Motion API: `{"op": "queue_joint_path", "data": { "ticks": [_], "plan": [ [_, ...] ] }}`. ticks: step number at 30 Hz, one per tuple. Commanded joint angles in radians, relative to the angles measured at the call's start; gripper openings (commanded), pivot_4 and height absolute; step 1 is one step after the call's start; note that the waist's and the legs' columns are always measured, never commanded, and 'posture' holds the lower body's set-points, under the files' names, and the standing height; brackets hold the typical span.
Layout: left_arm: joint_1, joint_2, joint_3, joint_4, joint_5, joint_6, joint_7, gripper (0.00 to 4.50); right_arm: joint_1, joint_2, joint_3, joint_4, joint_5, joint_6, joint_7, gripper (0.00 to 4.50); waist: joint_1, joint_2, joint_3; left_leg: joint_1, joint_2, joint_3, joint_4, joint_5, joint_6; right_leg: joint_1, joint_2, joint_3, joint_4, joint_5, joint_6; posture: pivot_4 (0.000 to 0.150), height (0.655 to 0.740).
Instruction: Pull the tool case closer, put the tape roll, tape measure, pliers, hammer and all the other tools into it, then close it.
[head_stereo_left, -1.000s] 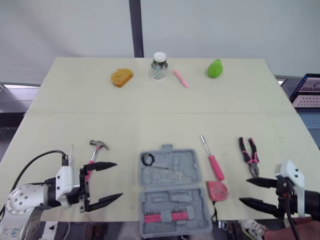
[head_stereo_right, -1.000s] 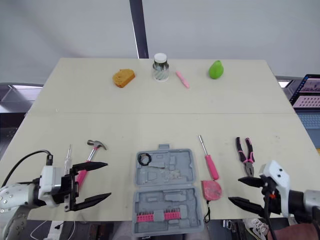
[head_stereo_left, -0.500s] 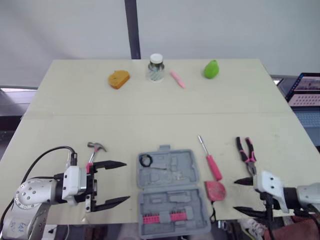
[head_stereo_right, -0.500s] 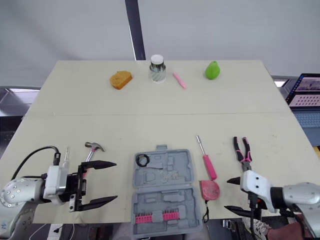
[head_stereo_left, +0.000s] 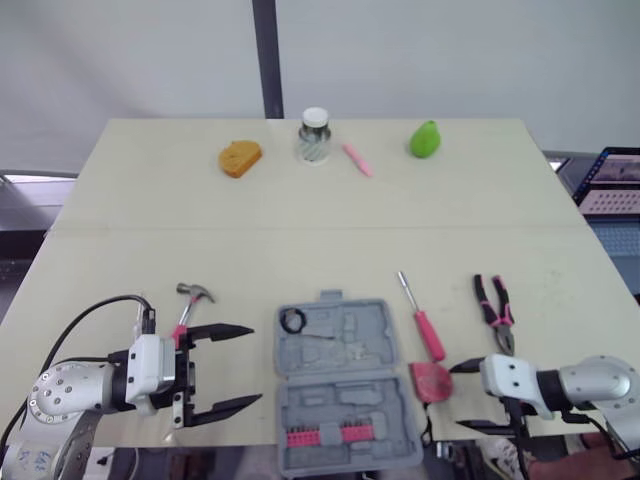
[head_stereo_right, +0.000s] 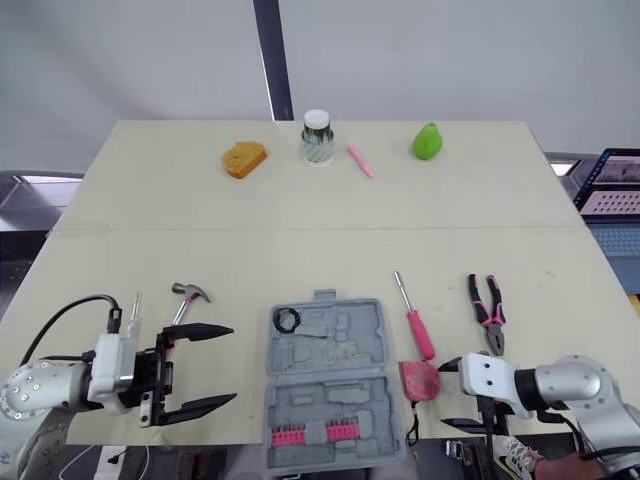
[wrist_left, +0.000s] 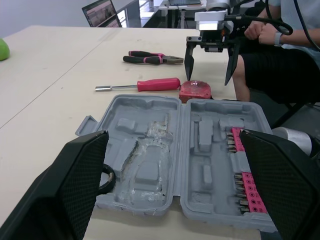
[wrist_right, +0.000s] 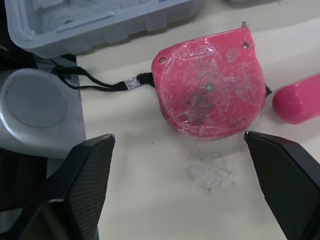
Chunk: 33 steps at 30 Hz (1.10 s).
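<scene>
Beige table (head_stereo_left: 300, 250) with an open grey case (head_stereo_left: 345, 350) at its near edge, a black tape roll (head_stereo_left: 294, 321) in its far left corner. Right of it lie a screwdriver (head_stereo_left: 427, 328), tape measure (head_stereo_left: 432, 381) and pliers (head_stereo_left: 497, 312); a hammer (head_stereo_left: 196, 293) lies left. The left gripper (head_stereo_left: 256, 364) gapes wide beside the case. The right gripper (head_stereo_left: 455, 397), jaws spread, faces the tape measure.

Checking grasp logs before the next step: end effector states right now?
Left end effector: open, empty, beside the tool case.
Right end effector: open, empty, near the tape measure.
</scene>
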Motion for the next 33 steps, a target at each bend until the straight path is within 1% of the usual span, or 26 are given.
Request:
{"op": "queue_joint_path", "data": {
  "ticks": [1,13,24,33],
  "plan": [
    [0.007,0.008,0.021,-0.041,-0.015,-0.002,0.007,4.5,-0.021,0.009,0.013,0.022,-0.018,-0.036,-0.01,4.4,-0.001,0.0,0.0,0.0,0.0,0.0,0.0,0.0,0.0,0.0,0.0,0.0,0.0,0.0,0.0,0.15,0.695],
    [0.035,0.002,0.026,-0.065,-0.015,-0.001,0.02,4.5,-0.084,0.046,0.04,0.076,-0.034,-0.088,-0.033,4.4,-0.001,0.0,0.0,0.0,0.0,0.0,0.0,0.0,0.0,0.0,0.0,0.0,0.0,0.0,0.0,0.15,0.695],
    [0.043,-0.001,0.021,-0.074,-0.012,-0.002,0.031,4.5,-0.128,0.084,0.061,0.09,-0.046,-0.094,-0.046,4.4,-0.001,0.0,0.0,0.0,0.0,0.0,0.0,0.0,0.0,0.0,0.0,0.0,0.001,0.0,0.0,0.15,0.695],
    [0.038,-0.001,0.014,-0.073,-0.011,-0.001,0.038,4.5,-0.108,0.077,0.072,0.08,-0.046,-0.118,-0.043,4.4,-0.001,0.0,0.0,0.0,0.0,0.0,0.0,0.0,0.0,0.0,0.0,0.0,0.0,0.0,0.0,0.15,0.695]
  ]
}}
